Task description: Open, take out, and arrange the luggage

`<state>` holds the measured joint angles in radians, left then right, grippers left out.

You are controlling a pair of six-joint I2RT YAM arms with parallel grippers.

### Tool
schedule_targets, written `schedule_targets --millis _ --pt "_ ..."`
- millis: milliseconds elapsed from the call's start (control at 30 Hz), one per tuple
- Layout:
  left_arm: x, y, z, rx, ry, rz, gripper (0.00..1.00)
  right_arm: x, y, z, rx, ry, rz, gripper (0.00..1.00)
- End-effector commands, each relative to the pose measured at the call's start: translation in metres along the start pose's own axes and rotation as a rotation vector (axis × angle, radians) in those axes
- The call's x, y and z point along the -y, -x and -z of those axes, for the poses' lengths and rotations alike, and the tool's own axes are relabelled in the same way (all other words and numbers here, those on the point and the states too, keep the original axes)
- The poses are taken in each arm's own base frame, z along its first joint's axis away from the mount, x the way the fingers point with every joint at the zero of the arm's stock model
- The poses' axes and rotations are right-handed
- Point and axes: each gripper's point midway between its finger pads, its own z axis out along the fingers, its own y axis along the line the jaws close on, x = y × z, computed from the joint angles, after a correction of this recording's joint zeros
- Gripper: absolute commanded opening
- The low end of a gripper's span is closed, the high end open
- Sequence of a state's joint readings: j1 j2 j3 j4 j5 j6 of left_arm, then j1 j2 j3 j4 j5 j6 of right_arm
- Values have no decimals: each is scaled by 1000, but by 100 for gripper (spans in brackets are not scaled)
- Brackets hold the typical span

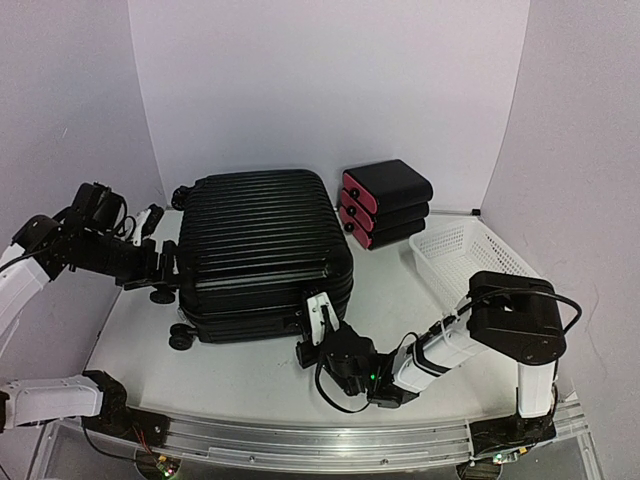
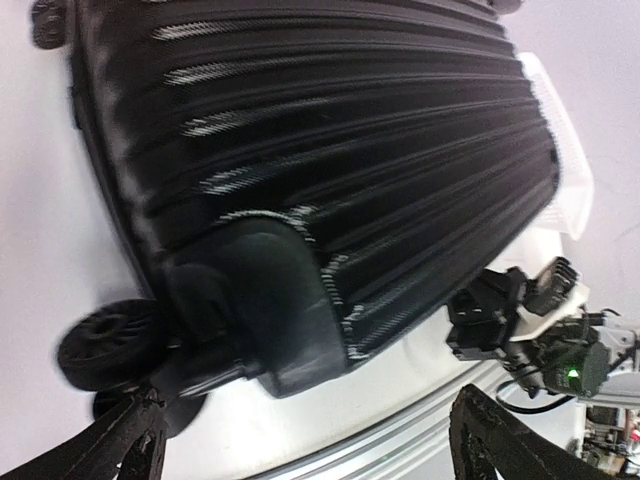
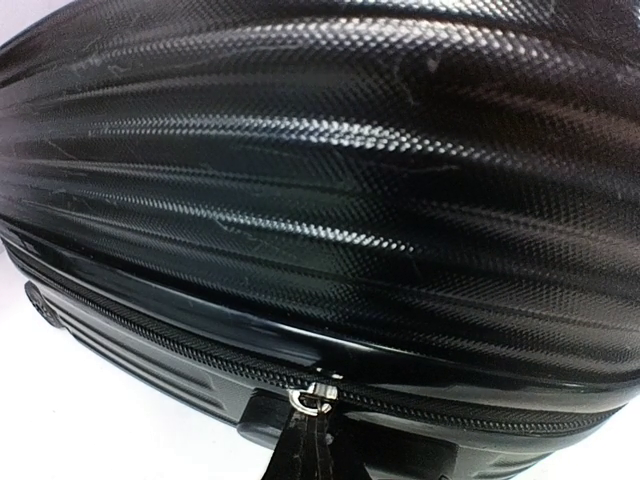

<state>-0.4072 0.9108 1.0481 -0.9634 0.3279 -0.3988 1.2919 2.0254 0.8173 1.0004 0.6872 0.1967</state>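
Note:
The black ribbed luggage (image 1: 265, 240) lies flat and closed in the middle of the table. My left gripper (image 1: 160, 262) is open at its left side by a wheel (image 1: 160, 295); in the left wrist view its fingers (image 2: 510, 440) stand wide apart around empty space (image 2: 300, 445) below the shell (image 2: 350, 150) and the wheel (image 2: 100, 345). My right gripper (image 1: 318, 318) is at the front edge. In the right wrist view it (image 3: 320, 462) is shut on the black zipper pull (image 3: 305, 445) hanging from the metal slider (image 3: 318, 396) on the zipper seam (image 3: 150, 325).
Three stacked black boxes with pink fronts (image 1: 385, 200) stand behind the luggage to the right. A white mesh basket (image 1: 470, 260) sits at the right, also visible in the left wrist view (image 2: 565, 150). A metal rail (image 1: 320, 435) runs along the near table edge.

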Motion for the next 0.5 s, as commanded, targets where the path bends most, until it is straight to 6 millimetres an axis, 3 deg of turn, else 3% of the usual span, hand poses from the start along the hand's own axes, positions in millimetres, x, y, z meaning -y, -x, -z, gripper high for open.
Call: schedule_targets --millis 0,167,400,467 --pt "-22 4 11 -55 171 -69 99 -1 33 5 81 14 -35 0" --pt "-25 -8 -5 -235 178 -151 99 -5 32 5 74 39 -27 0" --pt "1 -23 -11 -301 -7 -186 99 -14 33 2 68 77 -30 0" --pt "7 -27 -13 -311 -50 -175 93 -15 33 2 66 83 -31 0"
